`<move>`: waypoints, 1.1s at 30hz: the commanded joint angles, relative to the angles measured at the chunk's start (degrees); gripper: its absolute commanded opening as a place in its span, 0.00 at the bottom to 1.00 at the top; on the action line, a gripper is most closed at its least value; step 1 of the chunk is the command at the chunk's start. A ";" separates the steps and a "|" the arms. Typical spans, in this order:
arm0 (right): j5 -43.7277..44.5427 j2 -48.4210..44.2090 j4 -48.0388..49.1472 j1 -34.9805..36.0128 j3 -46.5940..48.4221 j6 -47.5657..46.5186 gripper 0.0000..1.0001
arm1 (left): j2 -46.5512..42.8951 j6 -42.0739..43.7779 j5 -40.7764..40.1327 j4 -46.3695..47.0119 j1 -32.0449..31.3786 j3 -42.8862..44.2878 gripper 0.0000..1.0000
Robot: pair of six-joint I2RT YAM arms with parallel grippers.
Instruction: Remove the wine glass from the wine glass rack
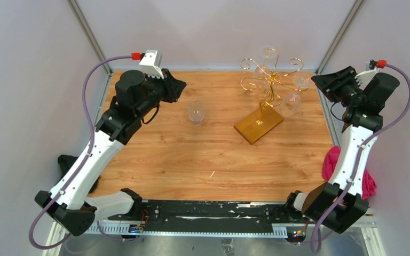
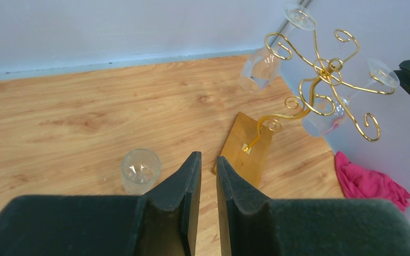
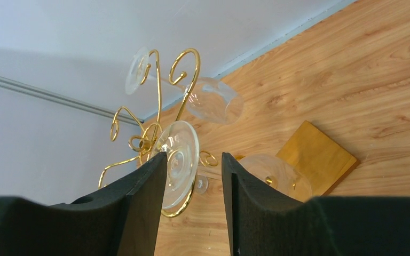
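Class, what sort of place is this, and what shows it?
Probably a robotics test cell: a left arm and right arm bolted to a wooden table, plain walls with metal frame posts around it, and a wine glass rack staged on it.

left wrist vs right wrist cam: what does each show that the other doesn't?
Left wrist only: a crumpled pink cloth, the left end effector. Right wrist only: the round foot of a hanging wine glass up close, framed by the open right end effector. Both: the gold wire wine glass rack, its amber rectangular base, the table, a clear glass standing alone on it.
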 commanded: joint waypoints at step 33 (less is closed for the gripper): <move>-8.64 4.87 9.26 3.81 -0.63 9.52 0.26 | -2.31 1.22 -2.91 0.66 -0.15 -2.15 0.20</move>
